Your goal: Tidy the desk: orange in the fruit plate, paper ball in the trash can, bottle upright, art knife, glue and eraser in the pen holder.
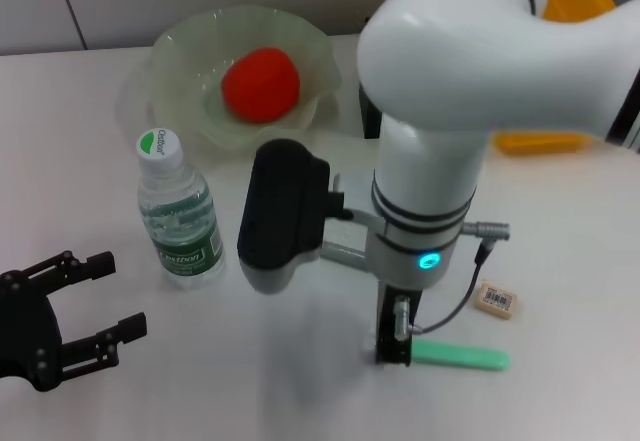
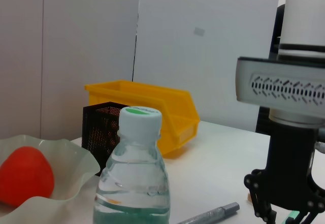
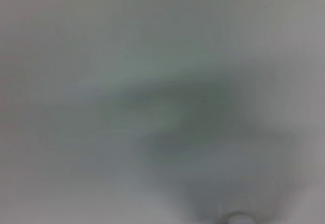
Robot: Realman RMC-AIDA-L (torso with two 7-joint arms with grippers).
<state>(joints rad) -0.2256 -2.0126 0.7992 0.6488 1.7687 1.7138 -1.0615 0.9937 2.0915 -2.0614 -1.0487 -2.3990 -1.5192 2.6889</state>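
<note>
The orange [image 1: 260,83] lies in the pale green fruit plate [image 1: 180,51] at the back; both also show in the left wrist view, the orange [image 2: 24,182] in the plate [image 2: 76,160]. The water bottle [image 1: 180,211] stands upright with its cap on. My right gripper [image 1: 393,349] points straight down, low over the table, at the left end of the green art knife [image 1: 462,357]. The eraser [image 1: 497,301] lies just right of that arm. The black mesh pen holder [image 2: 104,128] stands behind the bottle. My left gripper [image 1: 95,306] is open and empty at the front left. No paper ball or trash can is in view.
A yellow bin [image 1: 540,141] stands at the back right, beside the pen holder [image 2: 152,107]. A grey stick-like thing [image 2: 209,215] lies on the table between the bottle and my right arm. My right arm hides the table's middle in the head view.
</note>
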